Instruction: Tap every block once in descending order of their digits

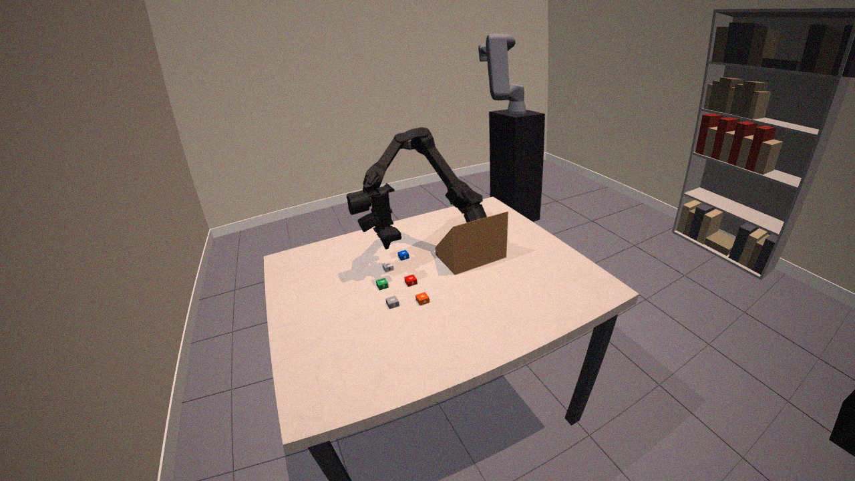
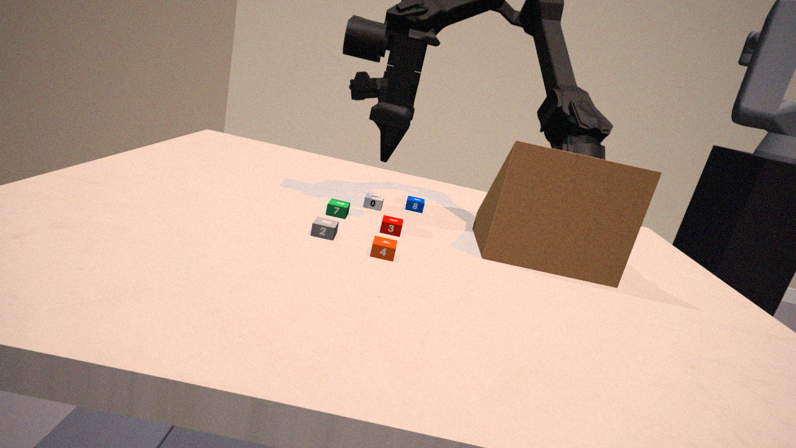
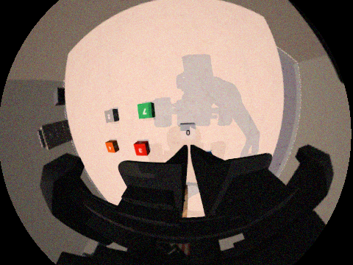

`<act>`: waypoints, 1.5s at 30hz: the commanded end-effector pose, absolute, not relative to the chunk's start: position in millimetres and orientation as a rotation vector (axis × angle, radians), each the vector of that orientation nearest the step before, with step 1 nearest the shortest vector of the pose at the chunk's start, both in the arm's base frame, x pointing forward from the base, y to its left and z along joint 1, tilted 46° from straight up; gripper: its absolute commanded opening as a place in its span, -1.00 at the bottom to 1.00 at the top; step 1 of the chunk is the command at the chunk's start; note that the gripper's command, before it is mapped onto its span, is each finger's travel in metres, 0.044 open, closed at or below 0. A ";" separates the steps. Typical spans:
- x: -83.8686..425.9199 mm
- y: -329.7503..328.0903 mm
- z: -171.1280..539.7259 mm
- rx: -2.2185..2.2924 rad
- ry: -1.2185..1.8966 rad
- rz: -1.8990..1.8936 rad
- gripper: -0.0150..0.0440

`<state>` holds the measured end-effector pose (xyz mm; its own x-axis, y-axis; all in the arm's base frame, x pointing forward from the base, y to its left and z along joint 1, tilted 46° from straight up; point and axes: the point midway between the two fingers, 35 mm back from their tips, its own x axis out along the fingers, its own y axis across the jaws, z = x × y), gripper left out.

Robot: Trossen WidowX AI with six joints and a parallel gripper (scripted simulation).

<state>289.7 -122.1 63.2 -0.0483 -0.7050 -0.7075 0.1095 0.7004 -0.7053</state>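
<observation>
White 0 block: landmark; prob. next tap, approx. below tips.
Gripper: tips together, nothing held; apart from & above white 0 block.

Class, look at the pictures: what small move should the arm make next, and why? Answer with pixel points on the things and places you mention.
Probably lower the jaws straight onto the white 0 block (image 1: 387, 267) (image 2: 373, 202) (image 3: 187, 129) for a light tap, then lift. They are shut and raised, and the wrist view lines their tips up with it. Zero is the lowest digit, so this assumes the others are done.
</observation>
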 end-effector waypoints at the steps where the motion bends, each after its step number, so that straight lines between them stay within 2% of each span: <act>1: 280.8 -151.7 35.6 -0.531 1.496 -0.717 -0.42; 31: 278.7 -173.2 14.7 -0.532 1.496 -0.717 -0.42; 39: 280.8 -151.7 35.6 -0.531 1.496 -0.717 -0.42; 45: 302.8 -102.2 5.9 -0.484 1.490 -0.647 0.11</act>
